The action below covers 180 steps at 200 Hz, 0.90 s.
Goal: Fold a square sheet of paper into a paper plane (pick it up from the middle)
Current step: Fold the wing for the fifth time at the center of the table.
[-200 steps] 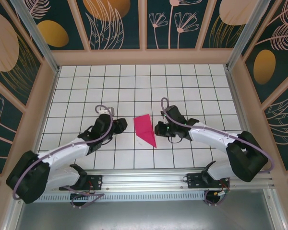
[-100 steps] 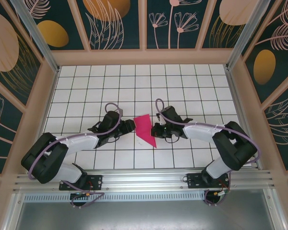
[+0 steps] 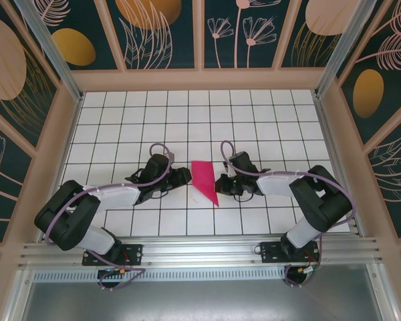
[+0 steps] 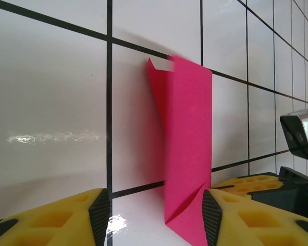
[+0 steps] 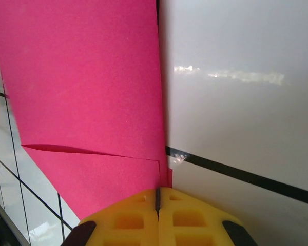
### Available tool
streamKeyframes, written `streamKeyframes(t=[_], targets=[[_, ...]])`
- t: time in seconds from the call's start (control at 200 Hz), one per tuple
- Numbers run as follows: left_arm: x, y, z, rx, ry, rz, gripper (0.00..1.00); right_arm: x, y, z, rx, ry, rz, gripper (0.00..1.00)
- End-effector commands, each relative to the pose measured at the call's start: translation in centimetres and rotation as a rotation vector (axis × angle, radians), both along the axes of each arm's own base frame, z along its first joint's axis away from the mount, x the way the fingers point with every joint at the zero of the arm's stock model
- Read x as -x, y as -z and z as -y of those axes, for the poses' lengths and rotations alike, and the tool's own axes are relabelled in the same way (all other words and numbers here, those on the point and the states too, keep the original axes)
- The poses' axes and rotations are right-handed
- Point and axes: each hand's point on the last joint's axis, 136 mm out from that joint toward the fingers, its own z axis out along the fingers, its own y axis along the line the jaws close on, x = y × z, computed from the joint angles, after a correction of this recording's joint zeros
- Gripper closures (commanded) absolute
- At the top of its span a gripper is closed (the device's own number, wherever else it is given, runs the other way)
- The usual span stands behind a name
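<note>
A mid-sequence fold seems in hand: the pointed, part-folded magenta-pink paper sheet [image 3: 204,179] lies mid-width on the white gridded table [image 3: 267,114], toward its near edge, with the right gripper [image 5: 157,197] clamped shut on its right edge and the left gripper [image 4: 155,210] half-open and empty astride its left edge, which it probably needs to pinch next.

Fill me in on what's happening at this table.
Two robot arms are working a pink paper that lies on the white grid table between them. It is already folded into a narrow shape with a pointed near end. The right gripper is shut at the paper's edge and appears to pinch it. The left gripper sits at the opposite side with its jaws open, and the paper's lower end lies between its fingers, not gripped.
</note>
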Motion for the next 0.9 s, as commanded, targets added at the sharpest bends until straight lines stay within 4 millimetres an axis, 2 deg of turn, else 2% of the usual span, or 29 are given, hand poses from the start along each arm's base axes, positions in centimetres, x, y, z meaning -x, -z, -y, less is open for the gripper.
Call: streamKeyframes(t=[0.0,0.115,0.4,0.896], targets=[[-0.7,-1.1,1.0,0.045,0.008,0.015,0.46,0.2,1.0,0.4,0.006,0.007,-0.014,0.95],[-0.7,-1.4,1.5,0.077,0.020,0.012,0.43,0.3,1.3,0.5,0.008,0.014,-0.019,0.95],[-0.6,-0.6,3.0,0.138,0.041,-0.042,0.41,0.4,1.7,0.9,0.024,0.027,-0.025,0.95],[0.5,-0.8,7.0,0.269,0.138,-0.079,0.44,0.5,2.5,1.4,0.044,0.045,-0.031,0.95]])
